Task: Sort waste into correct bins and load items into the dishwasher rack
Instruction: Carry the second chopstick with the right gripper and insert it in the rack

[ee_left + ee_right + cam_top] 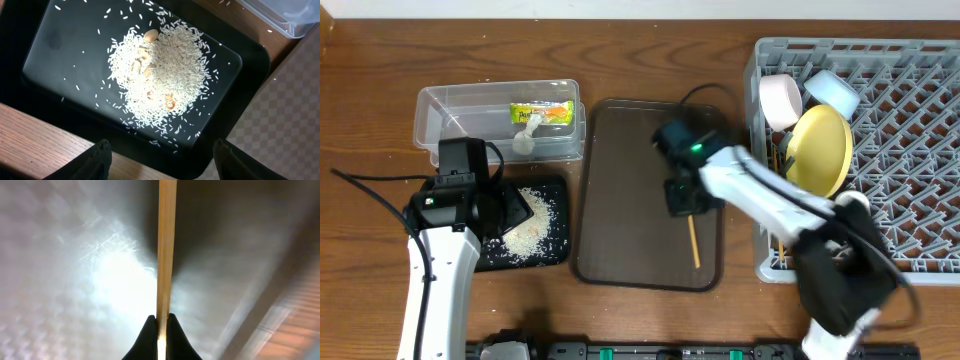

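Clenching the right gripper (160,322) on a chopstick (166,255) near the serving tray's (620,180) right edge, needing lifting toward the dishwasher rack (910,150), with the left gripper (160,155) released.

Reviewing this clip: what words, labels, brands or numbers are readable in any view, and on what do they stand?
Print on the snack wrapper lying in the clear tub: green-yellow packaging with markings, too small and blurred to read.
No other legible text, number or sign shows in any of the three views.
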Motion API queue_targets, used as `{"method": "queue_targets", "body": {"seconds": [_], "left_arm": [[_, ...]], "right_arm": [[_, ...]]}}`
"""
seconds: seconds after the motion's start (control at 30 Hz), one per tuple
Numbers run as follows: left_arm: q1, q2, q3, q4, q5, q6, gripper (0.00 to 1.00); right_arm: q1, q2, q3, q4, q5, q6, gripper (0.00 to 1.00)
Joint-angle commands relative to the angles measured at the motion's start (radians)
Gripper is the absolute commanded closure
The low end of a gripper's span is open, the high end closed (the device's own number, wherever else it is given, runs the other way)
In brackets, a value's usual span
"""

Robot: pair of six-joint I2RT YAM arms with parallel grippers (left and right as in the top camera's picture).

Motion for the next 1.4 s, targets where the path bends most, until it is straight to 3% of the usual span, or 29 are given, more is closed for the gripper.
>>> {"method": "queue_targets", "body": {"seconds": [0.0, 0.27, 0.53, 0.7, 0.9, 1.0, 1.1, 1.27, 1.37], "left_arm": [[0.004, -0.007, 0.006, -0.002, -0.008, -0.009, 0.32], [0.004, -0.007, 0.005, -0.001, -0.008, -0.009, 0.32], [0.004, -0.007, 0.005, -0.001, -0.008, -0.010, 0.32], [0.004, -0.007, 0.005, -0.001, -0.008, -0.010, 0.32], [0.004, -0.007, 0.005, -0.002, -0.008, -0.010, 0.32], [0.004, -0.007, 0.005, -0.002, -0.009, -0.009, 0.32], [0.004, -0.008, 0.006, -0.002, -0.008, -0.009, 0.32], [0.004, -0.008, 0.006, 0.004, -0.008, -0.005, 0.32], [-0.011, -0.009, 0.006, 0.026, 0.016, 0.064, 0.32]], "right_arm": [[-0.064, -0.154, 0.005, -0.040, 0.008, -0.148, 0.99], [-0.300, -0.347, 0.005, -0.193, 0.008, -0.259, 0.99], [-0.480, -0.334, -0.014, -0.238, 0.008, -0.351, 0.99], [-0.504, -0.282, -0.039, -0.226, 0.009, -0.369, 0.99], [-0.504, -0.217, -0.054, -0.183, 0.008, -0.368, 0.92], [-0.504, -0.215, -0.053, -0.171, 0.008, -0.368, 0.76], [-0.506, -0.235, -0.052, -0.166, 0.005, -0.363, 0.70], [-0.510, -0.320, -0.051, -0.131, 0.000, -0.361, 0.68], [-0.510, -0.386, -0.052, -0.104, 0.000, -0.361, 0.68]]}}
